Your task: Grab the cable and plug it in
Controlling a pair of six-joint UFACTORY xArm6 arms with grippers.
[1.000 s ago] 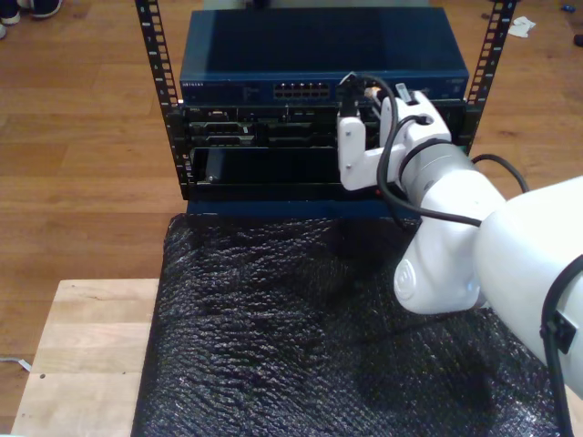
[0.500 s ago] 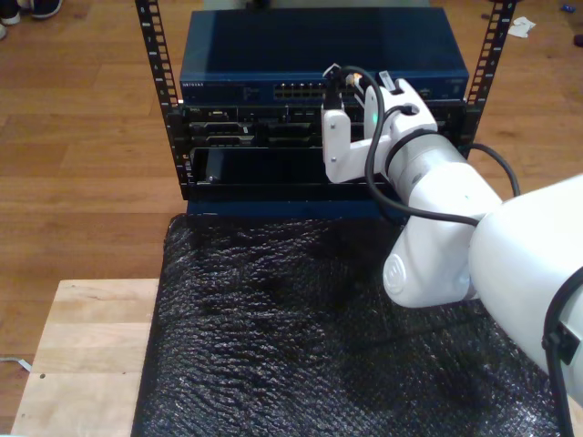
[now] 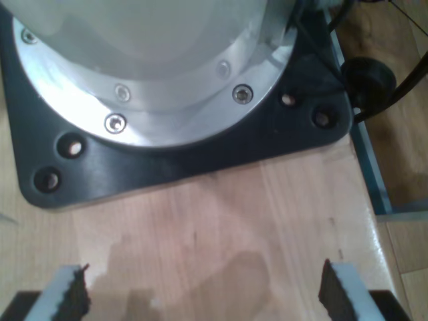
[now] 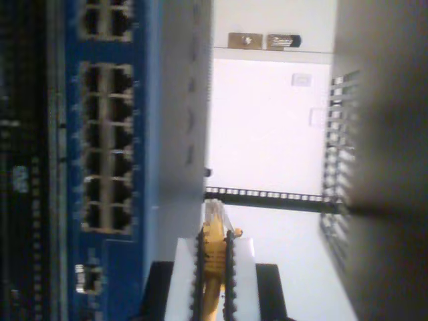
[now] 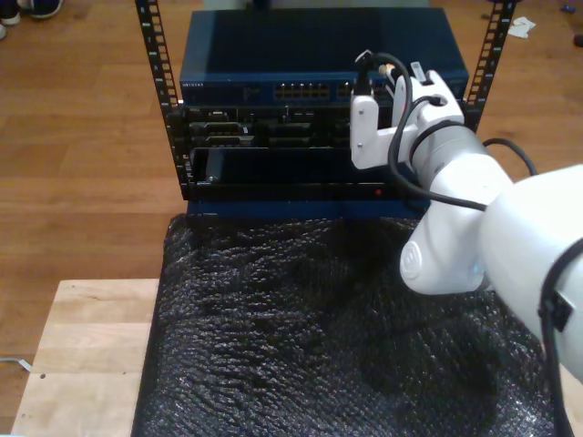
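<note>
My first gripper (image 3: 200, 294) hangs over bare wooden tabletop (image 3: 221, 227) just before an arm's black base plate (image 3: 167, 160), its jaws spread wide and holding nothing. Farther out, my second gripper (image 4: 214, 251) is closed on the cable (image 4: 214, 257), the clear plug (image 4: 215, 215) poking beyond the fingertips toward the blue network switch (image 4: 154, 167) and its rows of ports (image 4: 105, 147). In the exterior view, this gripper (image 5: 378, 77) sits at the switch's front, toward that view's right. Half a second ago it was further toward that view's left and lower; it has swung right and risen, so the plug looks not yet seated and alignment is probably being adjusted.
</note>
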